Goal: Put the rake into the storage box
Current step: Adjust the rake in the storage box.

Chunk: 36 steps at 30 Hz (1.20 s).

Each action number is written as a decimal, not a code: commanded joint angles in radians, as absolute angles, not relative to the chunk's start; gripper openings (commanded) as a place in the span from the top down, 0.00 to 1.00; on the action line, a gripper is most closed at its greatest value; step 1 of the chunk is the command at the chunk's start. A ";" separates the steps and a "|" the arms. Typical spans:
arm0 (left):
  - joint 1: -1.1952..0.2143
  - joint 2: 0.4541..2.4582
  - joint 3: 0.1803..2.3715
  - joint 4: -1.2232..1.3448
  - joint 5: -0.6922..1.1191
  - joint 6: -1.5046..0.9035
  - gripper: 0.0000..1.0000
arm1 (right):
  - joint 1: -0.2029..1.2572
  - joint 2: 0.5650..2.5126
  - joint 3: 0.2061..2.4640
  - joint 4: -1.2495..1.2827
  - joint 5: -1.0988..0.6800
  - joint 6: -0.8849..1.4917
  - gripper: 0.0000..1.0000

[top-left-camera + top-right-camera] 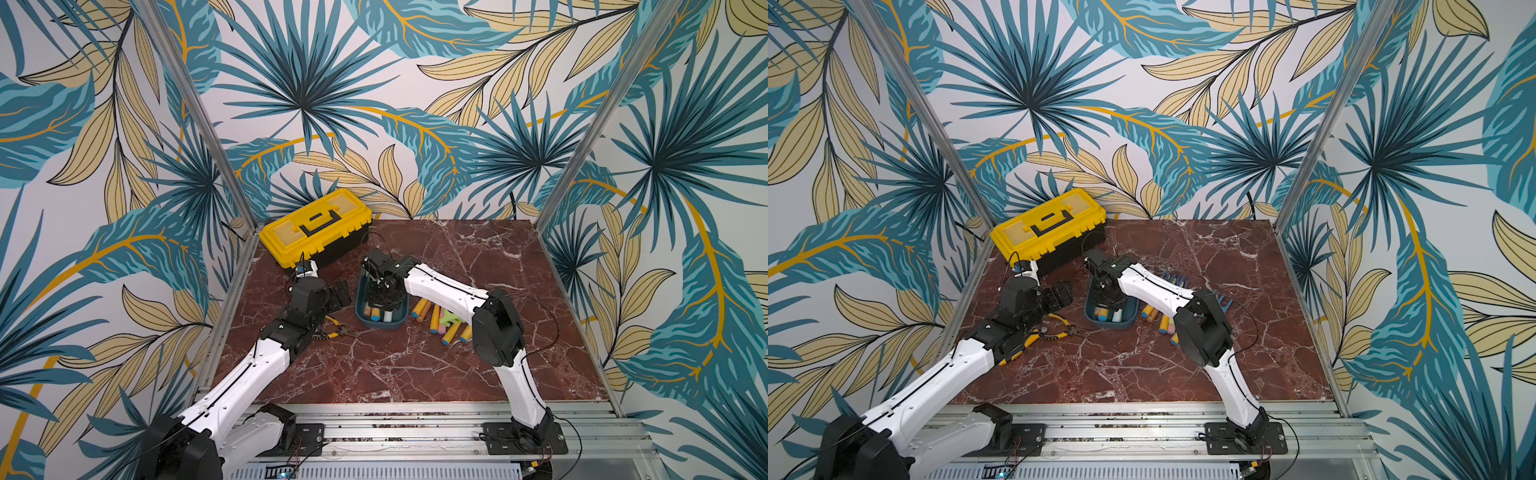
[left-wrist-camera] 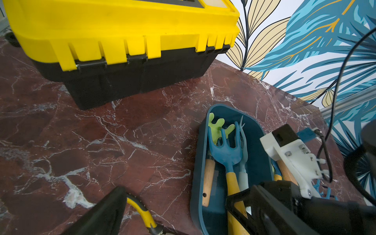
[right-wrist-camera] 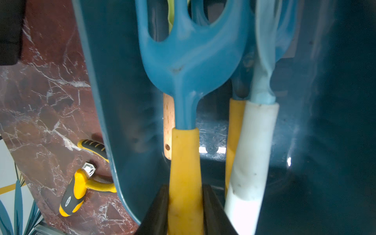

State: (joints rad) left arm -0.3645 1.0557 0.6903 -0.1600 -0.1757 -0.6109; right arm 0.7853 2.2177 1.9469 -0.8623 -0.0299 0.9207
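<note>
At the centre of the frame in a top view, inside the teal storage box (image 1: pixel 380 326), my right end effector (image 3: pixel 185 195) clamps the yellow handle of the blue rake (image 3: pixel 183 67) lying there among other tools, while my left end effector (image 1: pixel 340 295) hangs released just left of the box.

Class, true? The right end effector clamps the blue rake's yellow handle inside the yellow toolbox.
No. The right end effector clamps the yellow handle of the blue rake inside the teal storage box, not the toolbox; the right wrist view shows it.
</note>
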 commanded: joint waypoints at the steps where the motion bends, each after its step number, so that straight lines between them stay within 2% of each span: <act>1: -0.357 1.032 0.667 -0.150 -0.182 -0.604 0.00 | 0.787 2.174 1.939 -0.872 0.020 0.936 0.72; 11: -0.357 1.028 0.667 -0.152 -0.185 -0.603 0.00 | 0.788 2.209 1.944 -0.801 0.047 0.927 0.72; 23: -0.357 1.029 0.665 -0.150 -0.184 -0.603 0.00 | 0.798 2.084 1.841 -0.763 0.098 0.933 0.73; 32: -0.356 1.023 0.666 -0.151 -0.186 -0.603 0.00 | 0.798 2.217 1.904 -0.731 0.079 0.925 0.72; 34: -0.357 1.022 0.666 -0.152 -0.184 -0.603 0.00 | 0.798 2.233 1.906 -0.716 0.063 0.929 0.70; 36: -0.357 1.022 0.666 -0.151 -0.183 -0.602 0.00 | 0.798 2.238 1.905 -0.708 0.043 0.927 0.63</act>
State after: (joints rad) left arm -0.3645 1.0439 0.6903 -0.1600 -0.1772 -0.6106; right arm 0.7929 2.2108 1.8965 -0.7334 0.0692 0.9279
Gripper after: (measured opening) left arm 0.998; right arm 0.354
